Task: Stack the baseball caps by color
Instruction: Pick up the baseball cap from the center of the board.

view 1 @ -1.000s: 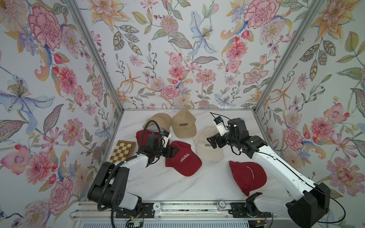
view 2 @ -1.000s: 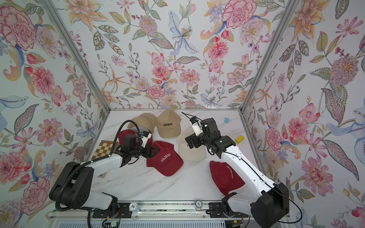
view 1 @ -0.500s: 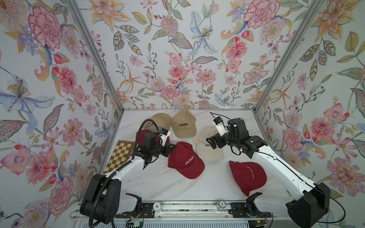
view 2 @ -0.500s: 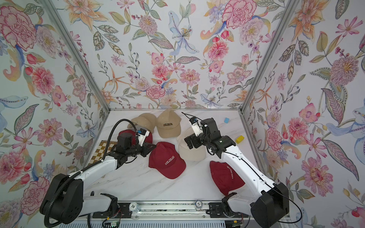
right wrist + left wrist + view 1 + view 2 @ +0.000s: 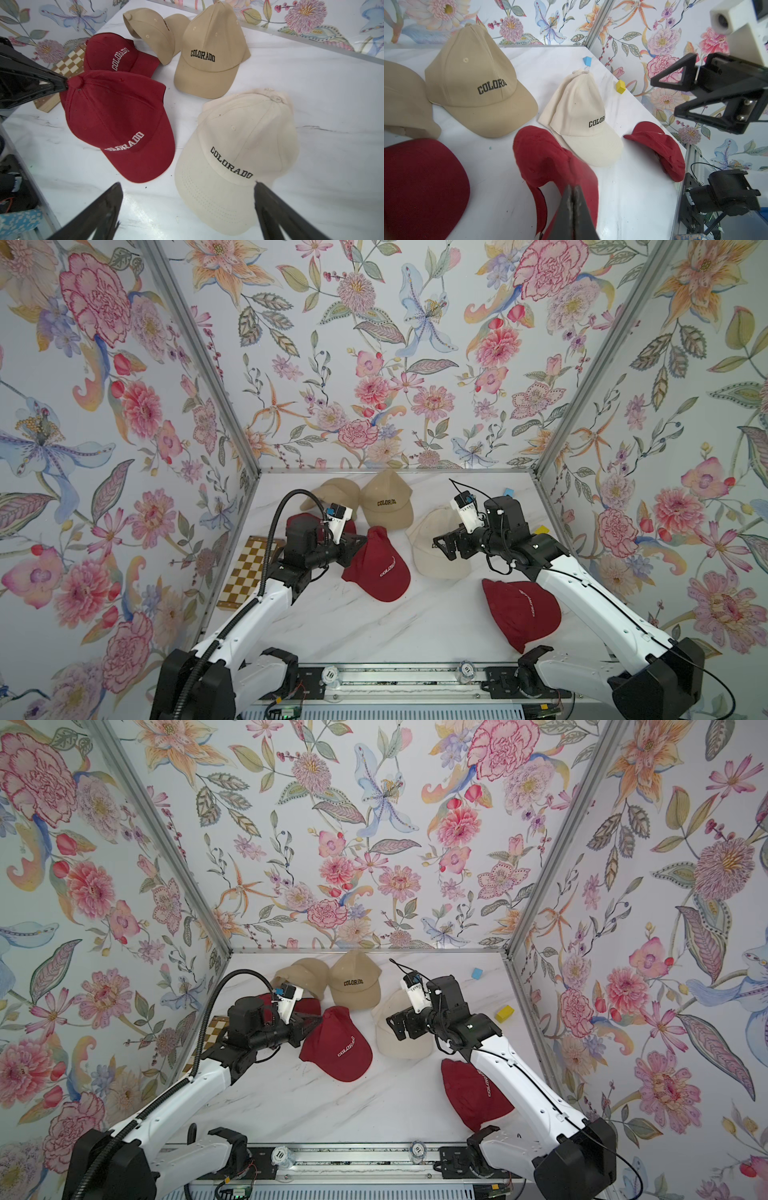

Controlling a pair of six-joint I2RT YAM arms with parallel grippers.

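Now left fingers (image 5: 41, 87) pinch the crown of a red cap (image 5: 116, 116).

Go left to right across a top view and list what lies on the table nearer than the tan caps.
checkered board → middle dark red cap → cream caps → near dark red cap

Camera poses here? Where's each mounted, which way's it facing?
Top views: one stereo head, high on the arms' side, facing down toward the back wall; both show both arms, the left gripper and the right gripper.
Left wrist: on the left arm, looking along its shut jaws across the middle red cap to the cream cap; right gripper visible.
Right wrist: on the right arm, looking down between its open fingers at both caps; left gripper pinches the red crown.
Shared: both wrist views hold the lettered tan cap.
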